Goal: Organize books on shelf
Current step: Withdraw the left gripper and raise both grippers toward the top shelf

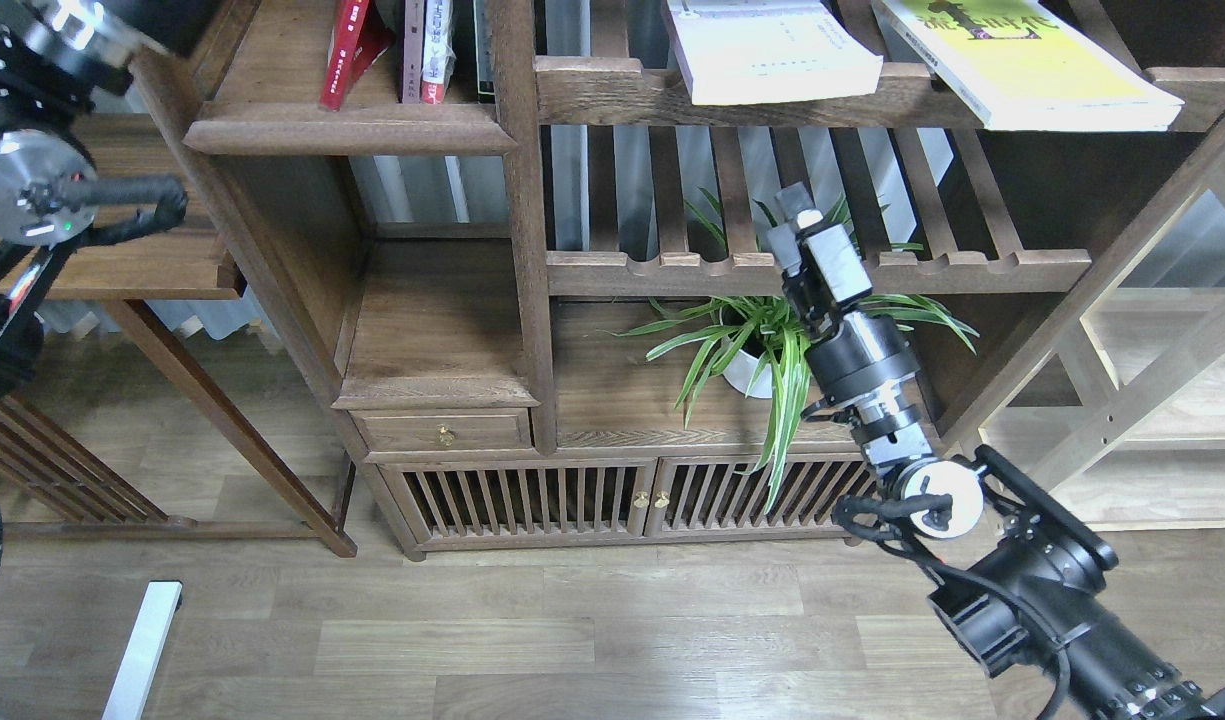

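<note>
Head view
Red book: a red-covered paperback (344,52) leans tilted on the solid dark-brown wooden shelf board with a rounded front edge (352,130) at the upper left of the big wooden unit, beside other upright volumes (430,50).
White book: a thick plain white paperback (772,50) lies flat on the upper slatted rack (612,92), overhanging its front rail.
Yellow-green book: a larger yellow-green paperback with dark lettering (1032,60) lies flat towards the right end of the same rack, also jutting past the front rail.
Right gripper: the black two-finger gripper (794,205) is raised in front of the lower slatted rack, below the white book, holding nothing; whether its fingers are spread I cannot tell.
Left arm: only thick joints (32,185) show at the left edge; its gripper is out of sight.
Plant: a green spider plant in a white pot (757,350) stands behind the right arm.
</note>
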### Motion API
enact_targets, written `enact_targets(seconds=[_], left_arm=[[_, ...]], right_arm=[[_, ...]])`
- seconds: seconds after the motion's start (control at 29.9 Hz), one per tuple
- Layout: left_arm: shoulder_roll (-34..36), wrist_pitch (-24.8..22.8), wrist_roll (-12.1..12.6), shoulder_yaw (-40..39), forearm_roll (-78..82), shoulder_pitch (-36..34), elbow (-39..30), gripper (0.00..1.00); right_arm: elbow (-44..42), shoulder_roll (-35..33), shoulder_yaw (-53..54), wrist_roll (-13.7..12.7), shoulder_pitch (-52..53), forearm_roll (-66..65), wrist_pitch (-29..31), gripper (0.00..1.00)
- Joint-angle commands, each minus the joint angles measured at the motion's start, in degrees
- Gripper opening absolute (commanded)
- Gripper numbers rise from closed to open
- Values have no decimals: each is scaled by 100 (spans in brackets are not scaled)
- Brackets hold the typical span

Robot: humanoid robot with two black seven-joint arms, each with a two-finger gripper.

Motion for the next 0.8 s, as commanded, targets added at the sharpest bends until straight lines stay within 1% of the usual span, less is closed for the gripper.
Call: enact_targets(seconds=[0.0,0.03,0.1,0.23,0.37,0.43,0.5,0.57,0.67,0.77], left_arm=[[27,-704,23,-20,-324,318,9,99],[27,-704,41,-11,-429,397,9,99],[44,-704,163,42,-597,556,9,99],[62,-704,707,51,-1026,889,-17,99],[53,-704,1042,147,-2045,1057,-35,98],[62,-704,1279,209,-2485,1110,-35,98],[53,-704,1455,253,-2837,1206,-35,98],[27,-704,1500,270,-2979,1294,-35,98],[-26,-704,1500,332,-3128,1400,-52,97],[-87,-704,1500,568,-3418,1470,-140,94]], right_arm=[[37,-9,258,0,8,-1,0,96],[46,-18,302,-9,0,-1,0,96],[46,-62,320,-9,-27,-1,0,95],[37,-132,311,-18,-79,8,0,94],[37,-115,372,-9,-106,166,0,95],[46,-123,381,-18,-45,298,0,95],[46,-141,399,-18,8,359,0,95],[54,-150,434,-18,35,368,0,94],[107,-150,478,-18,96,491,0,94],[116,-150,478,-18,175,579,0,94]])
